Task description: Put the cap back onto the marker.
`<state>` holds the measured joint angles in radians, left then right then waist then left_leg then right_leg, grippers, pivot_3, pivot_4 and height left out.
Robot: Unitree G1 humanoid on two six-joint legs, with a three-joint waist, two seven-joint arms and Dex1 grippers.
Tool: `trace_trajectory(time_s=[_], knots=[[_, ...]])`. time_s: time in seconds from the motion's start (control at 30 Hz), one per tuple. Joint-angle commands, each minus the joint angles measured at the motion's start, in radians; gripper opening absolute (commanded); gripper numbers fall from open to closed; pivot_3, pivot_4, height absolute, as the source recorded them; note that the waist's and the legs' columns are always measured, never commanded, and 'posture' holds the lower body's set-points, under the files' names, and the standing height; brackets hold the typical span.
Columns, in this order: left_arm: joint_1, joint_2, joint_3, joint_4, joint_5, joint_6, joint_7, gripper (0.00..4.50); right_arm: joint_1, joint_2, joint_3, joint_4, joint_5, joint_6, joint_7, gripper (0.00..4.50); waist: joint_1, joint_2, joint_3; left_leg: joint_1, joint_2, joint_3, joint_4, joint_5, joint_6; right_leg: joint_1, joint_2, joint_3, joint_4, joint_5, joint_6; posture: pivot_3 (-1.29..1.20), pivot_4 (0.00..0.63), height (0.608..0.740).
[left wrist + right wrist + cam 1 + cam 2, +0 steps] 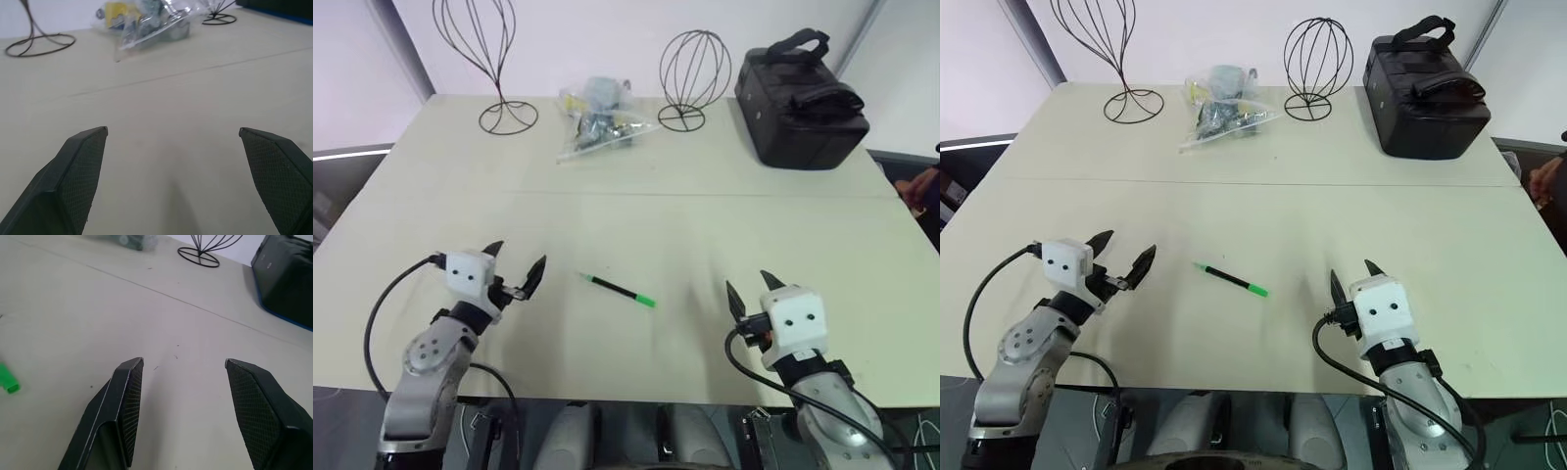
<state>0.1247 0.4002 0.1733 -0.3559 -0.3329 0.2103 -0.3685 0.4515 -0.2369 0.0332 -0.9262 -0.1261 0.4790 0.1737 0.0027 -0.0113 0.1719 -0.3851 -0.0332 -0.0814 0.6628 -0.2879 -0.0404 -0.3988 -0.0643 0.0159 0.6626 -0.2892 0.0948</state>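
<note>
Two empty, parted grippers, left [517,264] and right [752,287], flank the uncapped marker [615,289].

A thin dark marker [610,287] is seen lying flat on a pale beige table [724,225], nearer the table's front edge than its far edge and roughly midway between the left and right edges. It is laid diagonally. A small bright green cap [644,301] is seen at its right-hand, nearer end, in line with the marker and touching it.
</note>
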Motion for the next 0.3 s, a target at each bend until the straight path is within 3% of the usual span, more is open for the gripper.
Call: trace_trajectory(time_s=[0.03, 0.3], knots=[[0.01, 0.002, 0.007, -0.058, 0.005, -0.012, -0.008, 4.5, 0.02, 0.001, -0.005, -0.015, 0.002, -0.038, 0.0, 2.68, 0.006, 0.0, 0.0, 0.0, 0.0, 0.0, 0.0, 0.0, 0.0, 0.0, 0.0, 0.0, 0.0, 0.0, 0.0, 0.0, 0.15, 0.74], [-0.039, 0.011, 0.0, -0.047, 0.0, 0.032, -0.017, 4.5, 0.028, -0.01, -0.026, -0.009, 0.012, -0.054, 0.018, 2.68, 0.01, 0.0, 0.0, 0.0, 0.0, 0.0, 0.0, 0.0, 0.0, 0.001, -0.001, -0.001, -0.002, 0.0, 0.0, 0.0, 0.15, 0.74]])
